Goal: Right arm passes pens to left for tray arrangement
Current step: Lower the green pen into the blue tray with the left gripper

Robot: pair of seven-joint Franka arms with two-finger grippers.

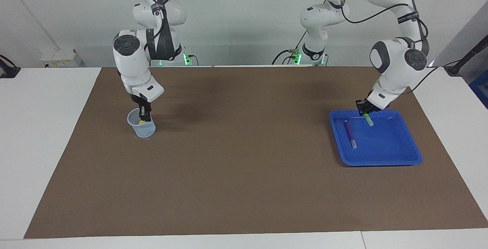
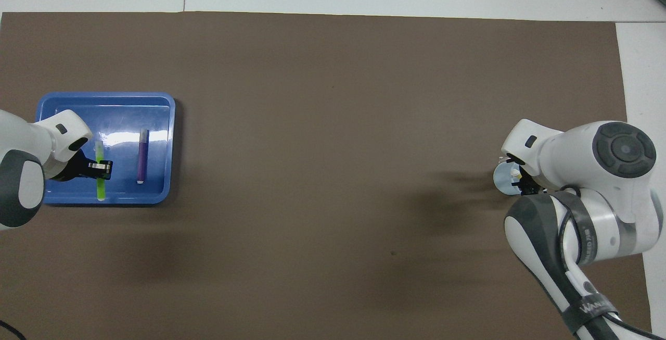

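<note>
Left gripper (image 1: 366, 112) pinches the green pen (image 1: 368, 119) over the blue tray (image 1: 381, 159), near its robot-side rim, beside the purple pen (image 1: 349, 133). Right gripper (image 1: 143, 116) reaches into the light blue cup (image 1: 140, 127) at the yellow pen (image 1: 142, 121); whether it grips, I cannot tell.

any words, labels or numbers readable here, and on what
None can be read for sure.
Strap on the right arm: pale lettering, too blurred to read.
Band on the left arm: pale lettering, too small to read.
Blue tray, purple pen, light green pen, cup: no text visible.

White table (image 1: 45, 134), brown mat (image 1: 244, 188), pale wall (image 1: 244, 12)
</note>
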